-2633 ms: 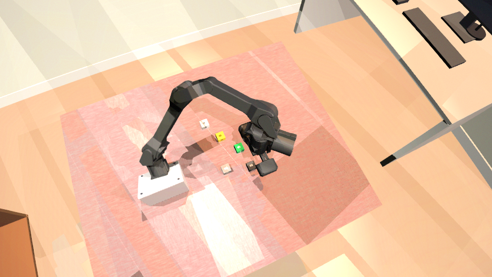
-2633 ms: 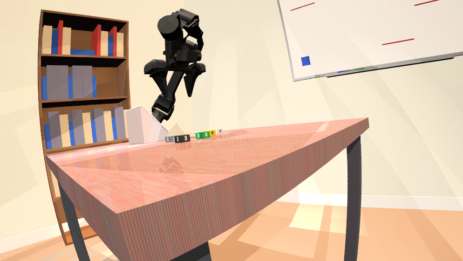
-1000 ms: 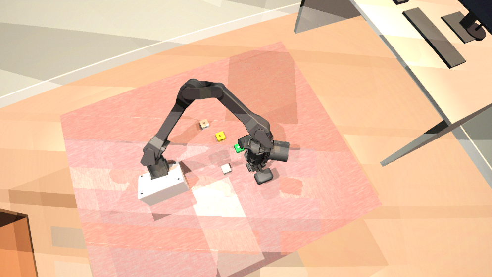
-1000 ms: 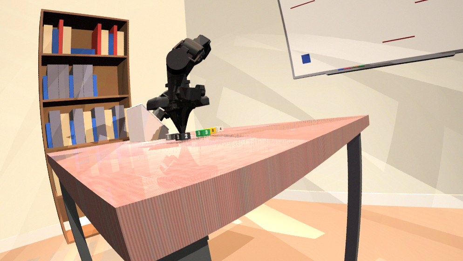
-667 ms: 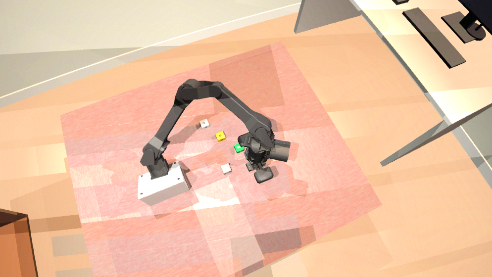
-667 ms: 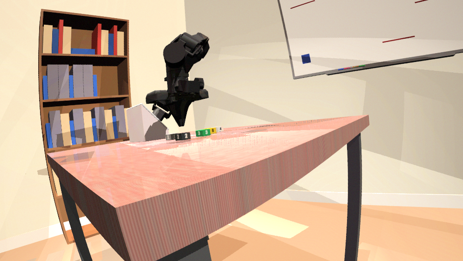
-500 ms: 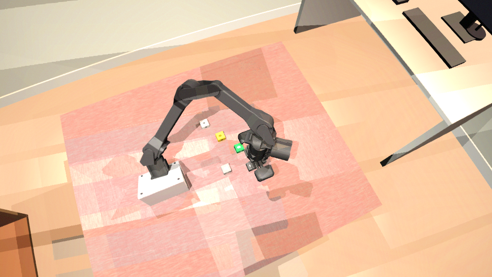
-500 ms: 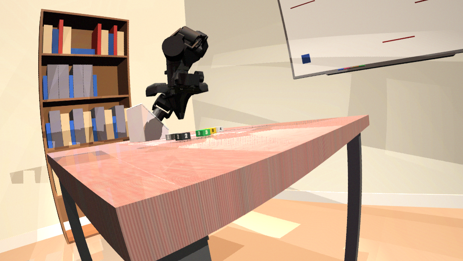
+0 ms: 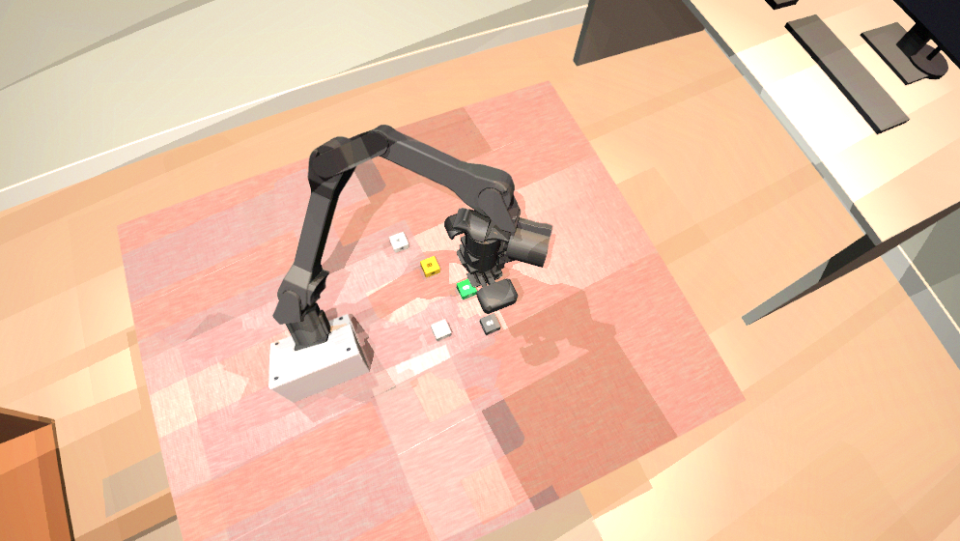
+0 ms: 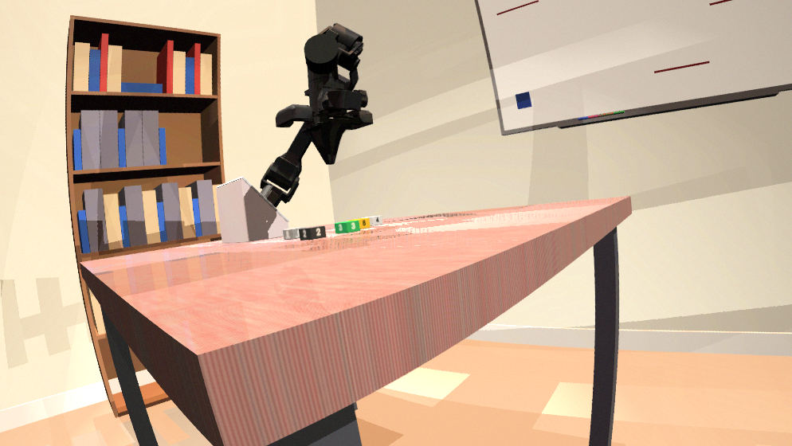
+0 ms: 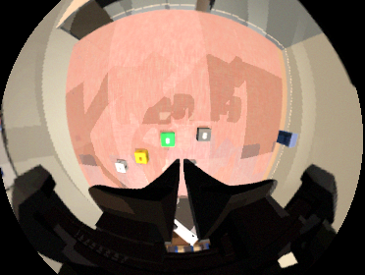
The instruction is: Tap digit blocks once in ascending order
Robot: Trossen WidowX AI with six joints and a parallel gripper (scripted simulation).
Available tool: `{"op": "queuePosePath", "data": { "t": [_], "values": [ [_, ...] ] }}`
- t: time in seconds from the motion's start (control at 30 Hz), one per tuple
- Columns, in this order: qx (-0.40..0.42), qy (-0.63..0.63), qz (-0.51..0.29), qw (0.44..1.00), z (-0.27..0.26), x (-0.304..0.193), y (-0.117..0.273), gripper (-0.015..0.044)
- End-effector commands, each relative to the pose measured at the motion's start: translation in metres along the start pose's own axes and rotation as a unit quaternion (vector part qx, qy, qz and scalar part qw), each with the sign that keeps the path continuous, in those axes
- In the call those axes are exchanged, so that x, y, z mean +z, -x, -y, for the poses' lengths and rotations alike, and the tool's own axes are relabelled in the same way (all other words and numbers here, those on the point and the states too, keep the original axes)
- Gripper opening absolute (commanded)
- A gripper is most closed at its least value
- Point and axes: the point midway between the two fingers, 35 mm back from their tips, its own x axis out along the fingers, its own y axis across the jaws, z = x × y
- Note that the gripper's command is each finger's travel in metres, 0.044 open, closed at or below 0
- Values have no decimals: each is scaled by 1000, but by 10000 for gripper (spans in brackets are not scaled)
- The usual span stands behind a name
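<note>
The gripper (image 10: 331, 161) (image 11: 182, 161) is shut with nothing between its tips, high above the table. A dark grey block (image 9: 490, 325) (image 10: 312, 232) (image 11: 203, 135) shows 2. A green block (image 9: 465, 289) (image 10: 347, 227) (image 11: 168, 139) shows 3 and is partly beside the arm's hand in the top view. A yellow block (image 9: 430, 267) (image 10: 364, 223) (image 11: 141, 156) shows what looks like 6 or 8. A white block (image 9: 398, 241) (image 10: 377, 221) (image 11: 121, 166) shows 4. A pale block (image 9: 441, 329) (image 10: 288, 233) nearest the base seems to show 1; the fingers mostly hide it in the wrist view.
The blocks stand apart on the pinkish table (image 9: 571, 416) (image 10: 332, 287). The arm's white base (image 9: 315, 366) (image 10: 235, 213) stands on the same table. A bookshelf (image 10: 145, 95) and a whiteboard (image 10: 609, 49) are in the background.
</note>
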Motion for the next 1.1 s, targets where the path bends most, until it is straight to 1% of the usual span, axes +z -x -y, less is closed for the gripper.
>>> {"op": "queuePosePath", "data": {
  "t": [0.0,0.23,0.27,0.4,0.43,0.7,1.07],
  "values": [
    [1,3,4,1000,-35,-9,1,20],
    [1,3,4,1000,-35,-8,-2,20],
    [1,3,4,1000,-35,-7,-10,20],
    [2,4,5,1000,-35,-7,-70,20],
    [3,4,5,1000,-36,-8,-78,20],
    [3,4,5,1000,-36,-8,-81,20],
    [3,4,5,1000,-36,-8,-98,20]
  ]
}}
